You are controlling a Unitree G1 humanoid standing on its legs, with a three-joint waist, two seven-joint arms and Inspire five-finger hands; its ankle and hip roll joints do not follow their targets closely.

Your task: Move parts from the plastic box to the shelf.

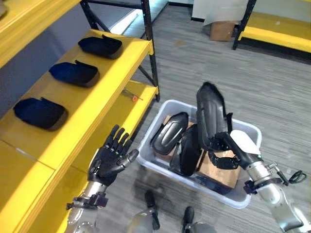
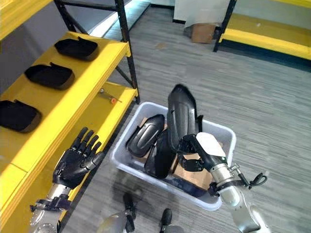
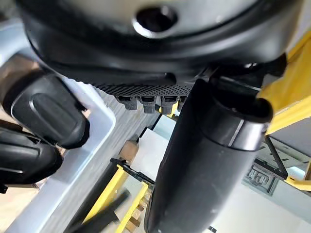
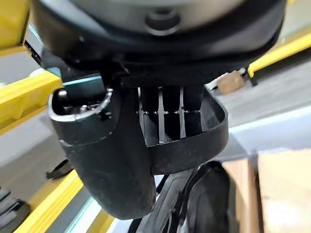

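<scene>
The yellow shelf (image 1: pixel 104 80) carries three black parts; bare board remains at its near end. Carry the lifted black part (image 1: pixel 212 114), held upright over the plastic box (image 1: pixel 154 160), clear of the box rim before swinging it to that board. The right hand (image 1: pixel 224 150) is clenched round its lower end; the left hand (image 1: pixel 111 158) hangs released beside the shelf edge. Two more parts (image 1: pixel 169 132) lean inside the box, their lower ends visible.

Three parts (image 1: pixel 73 73) on shelf (image 1: pixel 104 92); box (image 1: pixel 243 196) right, apparently two inside.
</scene>
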